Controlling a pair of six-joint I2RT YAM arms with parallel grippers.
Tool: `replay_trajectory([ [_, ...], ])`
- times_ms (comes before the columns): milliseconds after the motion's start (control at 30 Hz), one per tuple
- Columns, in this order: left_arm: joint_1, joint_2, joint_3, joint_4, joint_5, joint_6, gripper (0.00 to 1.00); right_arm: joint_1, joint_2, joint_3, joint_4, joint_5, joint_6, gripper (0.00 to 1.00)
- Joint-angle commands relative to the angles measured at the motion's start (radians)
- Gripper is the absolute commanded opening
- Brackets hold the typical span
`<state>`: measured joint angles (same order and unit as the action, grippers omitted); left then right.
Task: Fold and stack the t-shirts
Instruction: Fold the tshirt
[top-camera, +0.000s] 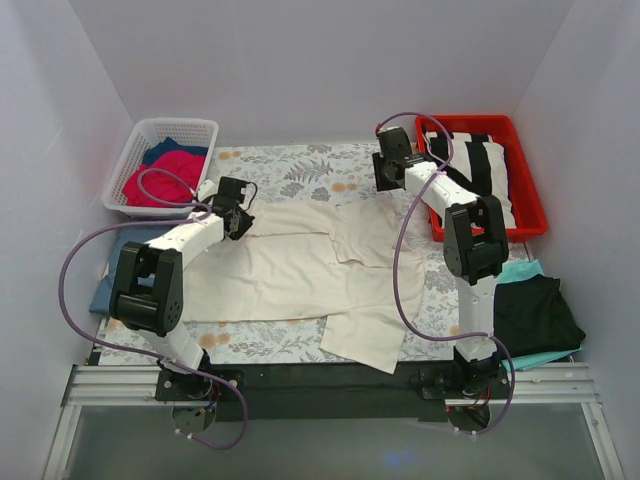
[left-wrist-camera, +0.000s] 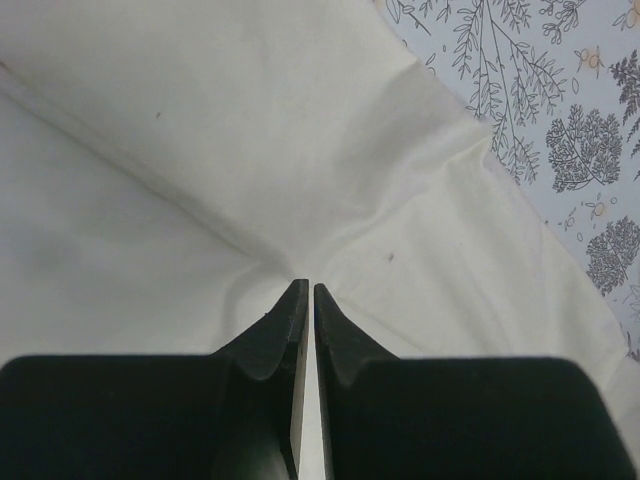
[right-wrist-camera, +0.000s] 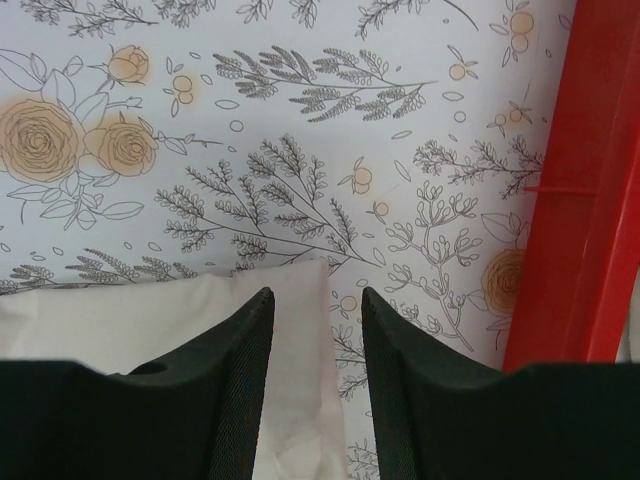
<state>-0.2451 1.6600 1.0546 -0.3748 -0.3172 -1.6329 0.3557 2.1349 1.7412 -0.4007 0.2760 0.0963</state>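
A large cream t-shirt (top-camera: 300, 270) lies spread on the floral table covering in the middle of the top view. My left gripper (top-camera: 238, 214) is at the shirt's far left edge. In the left wrist view it (left-wrist-camera: 305, 285) is shut, and creases of the cream cloth (left-wrist-camera: 200, 130) run into its tips. My right gripper (top-camera: 386, 172) is at the shirt's far right corner. In the right wrist view it (right-wrist-camera: 315, 293) is open, with the corner of the cream cloth (right-wrist-camera: 120, 315) lying between its fingers.
A white basket (top-camera: 205, 128) at the far left holds red (top-camera: 160, 180) and navy shirts. A red bin (top-camera: 530, 200) at the far right holds striped black-and-white cloth. A black shirt (top-camera: 535, 310) lies on teal cloth at the right. Blue-grey cloth (top-camera: 105, 290) lies at the left edge.
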Motion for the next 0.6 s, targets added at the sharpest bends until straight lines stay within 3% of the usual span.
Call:
replay_trajectory([
  [0, 0.003, 0.02, 0.035, -0.016, -0.01, 0.015, 0.05, 0.005, -0.024, 0.05, 0.014, -0.015, -0.05, 0.47],
  [567, 0.018, 0.112, 0.027, -0.033, -0.034, -0.045, 0.06, -0.006, 0.036, 0.026, 0.013, -0.061, -0.081, 0.47],
])
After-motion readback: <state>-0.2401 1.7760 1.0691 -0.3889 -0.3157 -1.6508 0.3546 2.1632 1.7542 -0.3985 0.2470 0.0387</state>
